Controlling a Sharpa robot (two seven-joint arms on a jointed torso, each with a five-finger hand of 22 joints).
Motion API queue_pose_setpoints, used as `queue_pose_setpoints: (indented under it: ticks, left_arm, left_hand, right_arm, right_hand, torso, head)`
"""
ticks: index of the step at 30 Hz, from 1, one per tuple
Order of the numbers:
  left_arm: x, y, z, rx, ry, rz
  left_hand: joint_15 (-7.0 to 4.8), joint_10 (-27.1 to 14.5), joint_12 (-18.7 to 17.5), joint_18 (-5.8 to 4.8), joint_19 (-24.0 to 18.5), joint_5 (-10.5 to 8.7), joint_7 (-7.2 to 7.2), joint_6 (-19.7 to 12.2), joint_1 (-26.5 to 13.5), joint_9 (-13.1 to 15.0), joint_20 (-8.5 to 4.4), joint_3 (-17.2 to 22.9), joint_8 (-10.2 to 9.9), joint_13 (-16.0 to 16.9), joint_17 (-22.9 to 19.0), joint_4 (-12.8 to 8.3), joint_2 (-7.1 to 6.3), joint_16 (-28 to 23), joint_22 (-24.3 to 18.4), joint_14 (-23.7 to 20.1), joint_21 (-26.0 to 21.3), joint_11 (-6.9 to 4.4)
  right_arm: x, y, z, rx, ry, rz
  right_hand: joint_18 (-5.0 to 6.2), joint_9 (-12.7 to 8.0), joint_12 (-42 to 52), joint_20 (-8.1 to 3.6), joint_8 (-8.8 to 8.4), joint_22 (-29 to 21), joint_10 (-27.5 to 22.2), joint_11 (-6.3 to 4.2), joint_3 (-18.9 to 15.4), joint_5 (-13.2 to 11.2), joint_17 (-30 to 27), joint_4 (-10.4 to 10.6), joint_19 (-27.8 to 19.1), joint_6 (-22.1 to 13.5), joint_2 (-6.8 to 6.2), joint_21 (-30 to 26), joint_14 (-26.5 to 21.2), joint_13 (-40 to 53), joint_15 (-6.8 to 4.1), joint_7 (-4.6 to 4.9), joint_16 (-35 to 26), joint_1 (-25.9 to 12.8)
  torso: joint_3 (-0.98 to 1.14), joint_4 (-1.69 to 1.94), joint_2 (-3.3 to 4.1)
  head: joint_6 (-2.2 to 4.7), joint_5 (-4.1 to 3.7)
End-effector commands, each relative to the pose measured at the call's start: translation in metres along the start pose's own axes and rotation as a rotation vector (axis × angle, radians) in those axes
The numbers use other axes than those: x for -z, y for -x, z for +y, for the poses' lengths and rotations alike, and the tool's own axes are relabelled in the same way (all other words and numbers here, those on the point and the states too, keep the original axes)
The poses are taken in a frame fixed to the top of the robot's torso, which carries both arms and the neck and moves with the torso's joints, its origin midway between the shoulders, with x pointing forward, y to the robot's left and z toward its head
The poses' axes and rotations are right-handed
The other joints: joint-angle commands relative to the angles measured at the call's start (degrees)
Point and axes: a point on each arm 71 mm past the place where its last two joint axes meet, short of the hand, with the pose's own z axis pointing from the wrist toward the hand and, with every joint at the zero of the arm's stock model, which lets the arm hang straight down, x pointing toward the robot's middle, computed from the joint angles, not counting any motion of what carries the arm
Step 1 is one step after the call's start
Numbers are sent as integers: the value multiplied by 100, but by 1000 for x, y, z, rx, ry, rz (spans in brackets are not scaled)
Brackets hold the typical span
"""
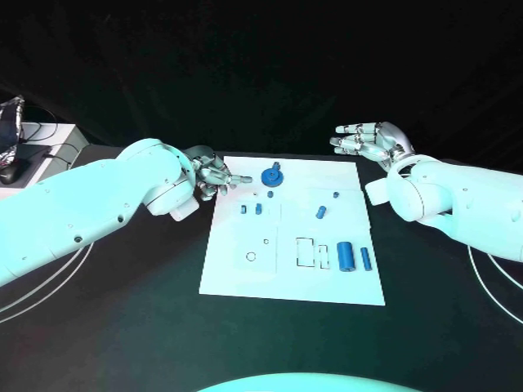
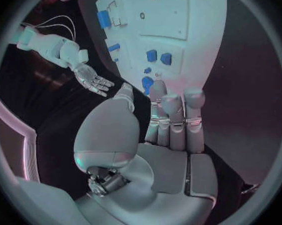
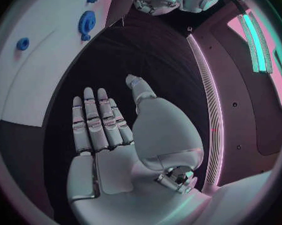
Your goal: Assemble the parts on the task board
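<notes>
Small blue parts [image 1: 258, 209] on task board [image 1: 288, 273], near left hand [image 1: 212, 176]: short, stubby shapes.

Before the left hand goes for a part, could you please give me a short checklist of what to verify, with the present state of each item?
1. Left hand holds nothing, fingers apart: ok.
2. Right hand holds nothing and is off the task board, past its far right corner: ok.
3. Blue gear stands at the board's far edge, just beside the left hand's fingertips, untouched: ok.
4. Blue cylinder lies on the board's near right part, free of both hands: ok.
5. Gear seated on its peg: cannot tell.
</notes>
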Motion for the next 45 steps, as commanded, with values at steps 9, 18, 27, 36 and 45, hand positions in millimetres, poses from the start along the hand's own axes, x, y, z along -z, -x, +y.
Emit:
queue_pose_setpoints:
  ticks: [9,18,27,36,45]
  left_arm:
    - [-11,-12,-26,26,-281,-11]
    - [-17,-17,-18,-56,-286,-69]
    - [-16,-21,-2,-60,-182,-11]
    - [-17,-33,13,-73,-83,39]
    - [-22,-39,21,-82,-19,28]
  left_hand:
    - [602,-1122,-1599,52,-1216,-25,519,-230,1654,-1974,584,1214,-1606,-1490,-1868,-1381,434,-2012,-1635,-1501,-2728,608]
    - [532,-529,-2033,77,-788,-36,527,477,1245,-2669,542,960,-1979,-1902,-2239,-1348,277,-1932,-1831,-988,-2864,570]
    - [293,-221,-867,143,-349,-15,413,595,358,-2699,285,559,-1656,-1257,-1260,-241,47,-157,-869,-632,-1853,340]
    - [50,19,288,149,202,2,150,576,-64,-1929,125,1096,-958,-226,-581,-160,-110,494,178,-71,-139,59]
    - [1,79,218,130,292,-2,90,565,-111,-1335,102,1810,-937,130,-111,-469,-177,491,337,95,181,9]
  right_arm:
    - [0,-2,0,3,15,11]
    - [1,-2,0,3,14,9]
    - [1,-2,-2,3,10,9]
    - [2,-2,-3,3,7,9]
    - [2,-2,-4,4,7,7]
  right_hand:
    - [-52,2,-18,-9,-18,2,45,16,7,-4,-6,-42,36,46,24,-12,6,-6,-2,176,-35,23]
    - [-49,3,-18,-10,-17,2,54,12,82,-4,-5,-86,53,67,24,-15,32,-6,-4,171,-33,-9]
    - [-50,3,-18,-11,-17,1,64,8,95,6,-4,-87,53,88,29,-16,49,-6,-6,168,-32,-17]
    - [-50,3,-18,-11,-17,1,64,8,95,6,-4,-87,53,88,29,-16,49,-6,-6,168,-32,-17]
    - [-53,3,-18,-11,-18,1,61,8,104,12,-5,-87,48,81,24,-16,39,-7,-6,170,-34,-30]
  torso:
    - [-10,-8,14]
    - [-2,3,4]
    - [-7,2,-6]
    - [-7,-3,4]
    - [1,-14,23]
  head:
    - [107,-3]
    - [130,-33]
    - [143,-9]
    - [165,6]
    - [158,9]
